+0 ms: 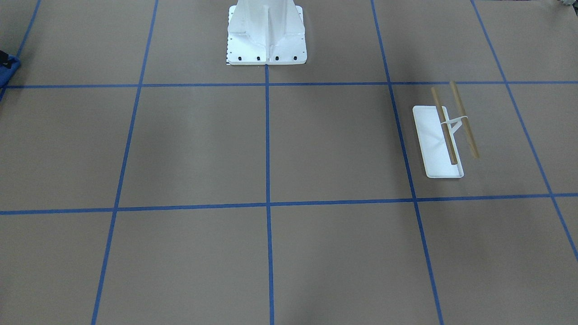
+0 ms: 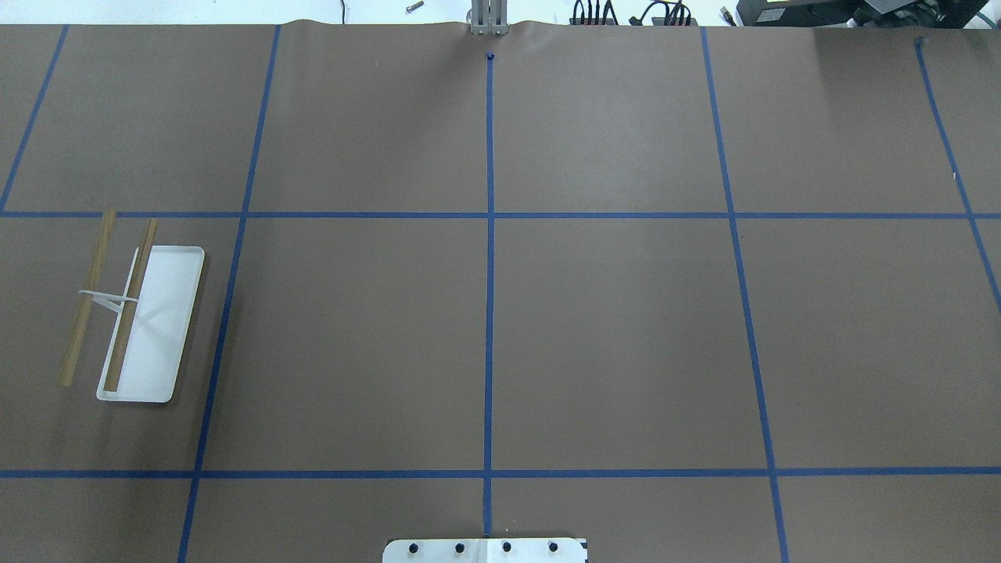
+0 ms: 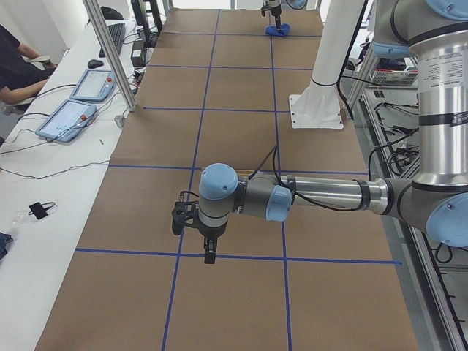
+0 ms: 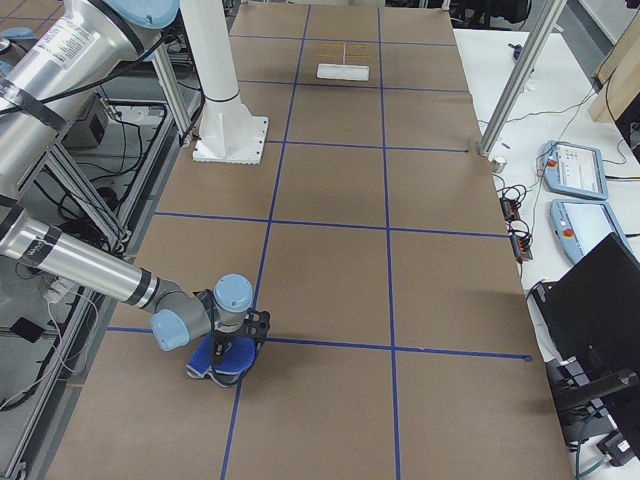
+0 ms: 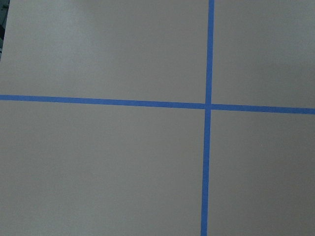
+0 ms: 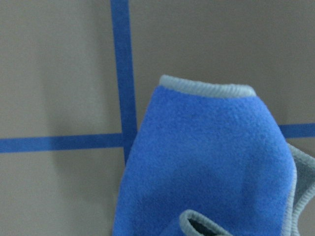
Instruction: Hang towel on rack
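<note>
Towel [image 6: 206,162], one, bunched at a tape crossing under the right gripper [image 4: 236,343], lower left of the right-side view. We cannot tell whether it or the left gripper [image 3: 201,238] is closed. We judge pickup still to come; then, carry to the one rack [image 2: 168,313], two dowels, mid-left of the overhead tabletop [image 2: 610,328].

Silver-grey tubular arms [image 3: 329,196], pale-blue joint caps [image 3: 218,180], black cables [image 3: 267,162], white bolted pedestal [image 1: 267,34]

Brown paper-covered table [image 2: 610,328] — blue tape grid [image 2: 489,313] — white side bench [image 3: 51,241].
</note>
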Controlling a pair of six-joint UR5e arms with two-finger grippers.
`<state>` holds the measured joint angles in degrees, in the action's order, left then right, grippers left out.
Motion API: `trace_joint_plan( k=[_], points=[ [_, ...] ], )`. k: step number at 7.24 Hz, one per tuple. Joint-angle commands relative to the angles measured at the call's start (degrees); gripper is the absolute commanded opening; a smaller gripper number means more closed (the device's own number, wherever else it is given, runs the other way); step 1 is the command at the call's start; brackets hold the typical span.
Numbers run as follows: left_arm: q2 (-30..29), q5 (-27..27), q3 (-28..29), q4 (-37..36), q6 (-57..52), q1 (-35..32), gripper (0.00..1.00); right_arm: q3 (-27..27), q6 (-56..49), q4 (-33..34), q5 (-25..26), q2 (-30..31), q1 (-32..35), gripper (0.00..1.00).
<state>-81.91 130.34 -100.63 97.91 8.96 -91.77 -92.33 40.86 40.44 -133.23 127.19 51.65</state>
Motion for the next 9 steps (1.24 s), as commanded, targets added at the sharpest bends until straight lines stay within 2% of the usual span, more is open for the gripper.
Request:
trace_joint_plan(
  k=[1, 3, 4, 5, 6, 7, 9],
  points=[
    [0.09, 0.0, -0.09, 0.0, 0.0, -0.07, 1.0, 0.66, 0.1, -0.45, 0.42, 0.33, -0.93, 0.99],
    [0.09, 0.0, -0.09, 0.0, 0.0, -0.07, 1.0, 1.01, 0.1, -0.45, 0.51, -0.1, -1.46, 0.98],
    [0.09, 0.0, -0.18, 0.0, 0.0, -0.07, 1.0, 1.27, 0.1, -0.53, 0.6, -0.19, -1.55, 0.79],
    [0.09, 0.0, -0.18, 0.0, 0.0, -0.16, 1.0, 1.36, 0.01, -0.8, 0.6, -0.37, -1.81, 0.3],
    [0.09, 0.0, -0.09, 0.0, 0.0, -0.16, 1.0, 1.36, -0.07, -1.32, 0.6, -0.46, -2.08, 0.04],
    [0.09, 0.0, -0.09, 0.0, 0.0, -0.16, 1.0, 1.36, 0.01, -1.93, 0.6, -0.46, -2.17, 0.0],
    [0.09, 0.0, -0.09, 0.0, 0.0, -0.16, 1.0, 1.36, 0.54, -4.9, -0.01, 0.07, -1.82, 0.0]
  ],
)
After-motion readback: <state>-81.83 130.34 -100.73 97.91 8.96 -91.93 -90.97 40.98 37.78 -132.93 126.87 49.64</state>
